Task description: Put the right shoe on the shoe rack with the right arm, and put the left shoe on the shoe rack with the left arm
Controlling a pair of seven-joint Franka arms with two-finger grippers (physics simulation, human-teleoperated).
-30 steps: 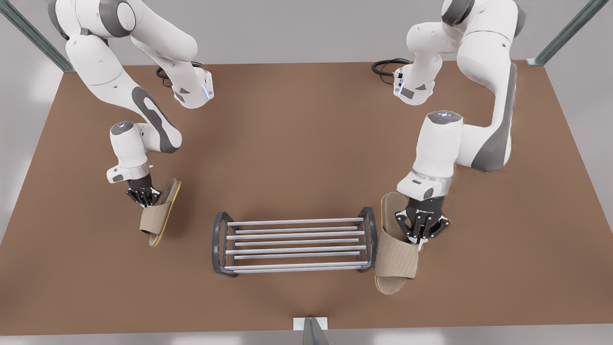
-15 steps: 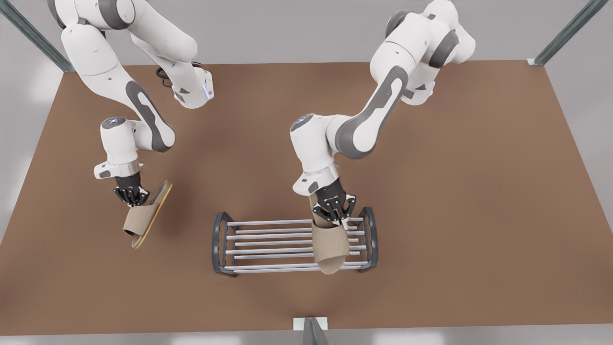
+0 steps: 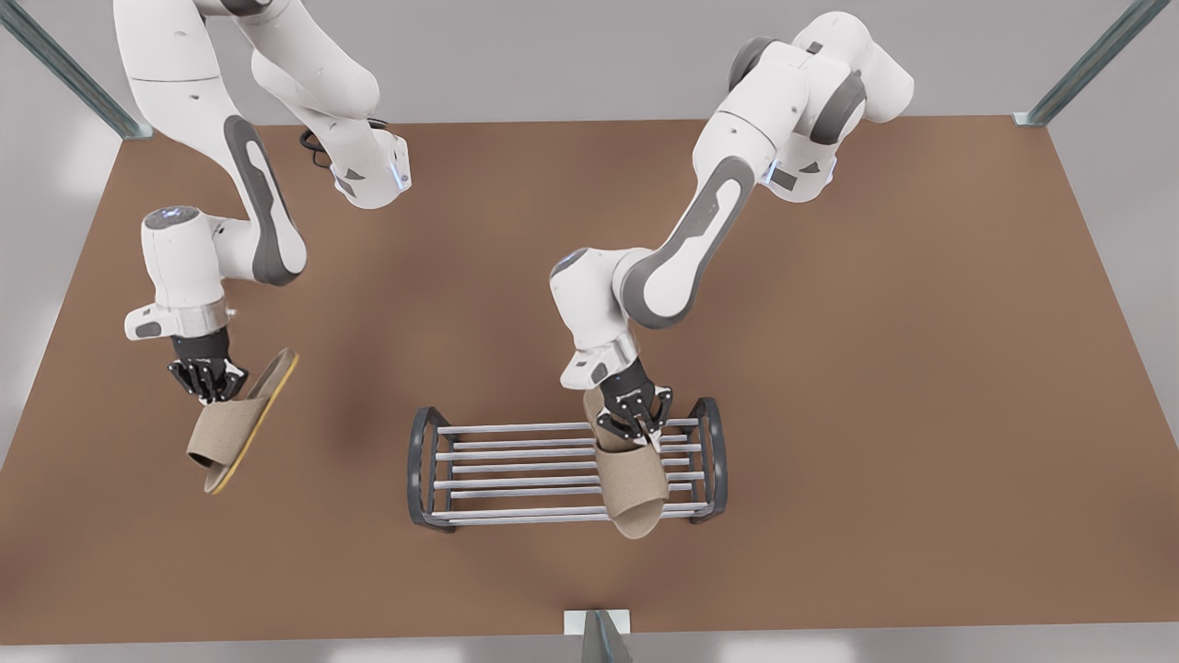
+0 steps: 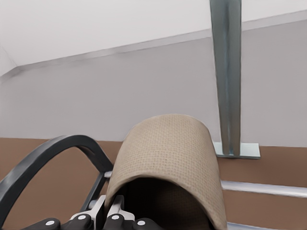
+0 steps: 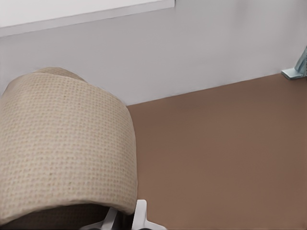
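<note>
Crossing shoe rack (image 3: 516, 481) toe-frontward — left shoe (image 3: 631, 483), left tool (image 3: 636, 425) clamped; right tool (image 3: 210, 385) clamping right shoe (image 3: 230, 431)

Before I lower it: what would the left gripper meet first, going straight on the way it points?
Probably the bars of the rack: the left gripper, shut on a slipper, points down over it, though the slipper may touch already. The right gripper holds the other slipper off to the side.

slippers: 2 (image 3: 632, 483) (image 3: 230, 431) | shoe rack: 1 (image 3: 516, 470) | robot arms: 2 | table: 1 (image 3: 921, 414)
</note>
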